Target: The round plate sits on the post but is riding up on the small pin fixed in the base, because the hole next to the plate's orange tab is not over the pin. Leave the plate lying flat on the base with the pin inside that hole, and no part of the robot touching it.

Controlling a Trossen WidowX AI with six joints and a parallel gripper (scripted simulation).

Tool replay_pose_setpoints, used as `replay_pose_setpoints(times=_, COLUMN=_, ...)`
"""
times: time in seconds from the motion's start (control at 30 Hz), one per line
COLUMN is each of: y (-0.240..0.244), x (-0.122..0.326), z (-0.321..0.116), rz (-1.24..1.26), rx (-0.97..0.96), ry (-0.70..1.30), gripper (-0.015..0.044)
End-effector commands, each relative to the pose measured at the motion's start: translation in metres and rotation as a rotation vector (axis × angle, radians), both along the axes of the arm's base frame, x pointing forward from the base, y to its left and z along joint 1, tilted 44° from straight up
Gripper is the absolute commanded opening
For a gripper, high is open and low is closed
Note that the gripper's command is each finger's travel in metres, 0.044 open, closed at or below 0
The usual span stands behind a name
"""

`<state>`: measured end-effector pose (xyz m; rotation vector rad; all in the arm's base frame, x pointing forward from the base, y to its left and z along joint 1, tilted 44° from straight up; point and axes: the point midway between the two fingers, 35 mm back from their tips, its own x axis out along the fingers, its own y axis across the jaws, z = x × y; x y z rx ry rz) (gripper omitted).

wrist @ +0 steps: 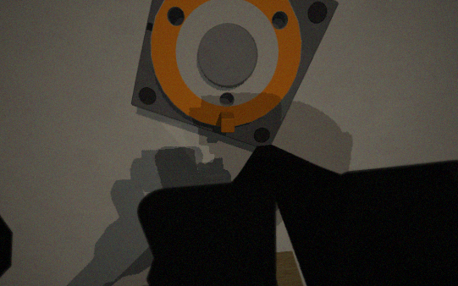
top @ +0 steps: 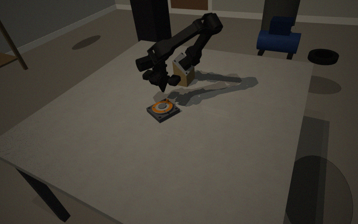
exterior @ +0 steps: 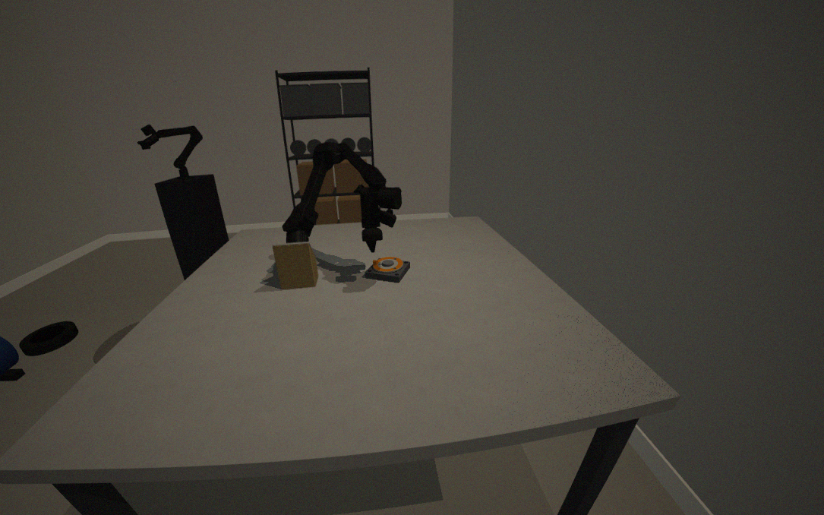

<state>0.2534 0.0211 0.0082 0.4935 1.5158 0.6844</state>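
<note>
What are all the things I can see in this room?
Round plate: one, orange ring with a pale inner ring, on the grey base.
Orange tab: one, on the plate's edge nearest the hand.
Post: one, grey, through the plate's middle.
Base: one, dark grey square, mid-table.
Table: one, pale grey top, dark legs.
Wooden block: one, tan, under the arm's foot.
Shelf rack: one, black, holding boxes, by the back wall.
Blue tank: one, on the floor.
Tyre: one, black, on the floor.
Second arm: one, black, on a dark stand.
Hand: one, black, shut, empty, above the plate's tab side.
</note>
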Motion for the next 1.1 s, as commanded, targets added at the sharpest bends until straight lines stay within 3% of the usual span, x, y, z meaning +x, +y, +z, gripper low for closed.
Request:
replay_pose_setpoints(times=0.0, y=0.0, x=0.0, z=-0.001, rz=-0.016, rx=0.013, ry=0.017, gripper=0.0)
replay_pose_setpoints(times=0.37, y=0.034, x=-0.003, z=-0.034, rz=-0.016, rx=0.015, ry=0.017, gripper=0.0)
replay_pose_setpoints(times=1.07, y=0.05, x=-0.007, z=-0.02, rz=-0.016, rx=0.016, ry=0.018, gripper=0.0)
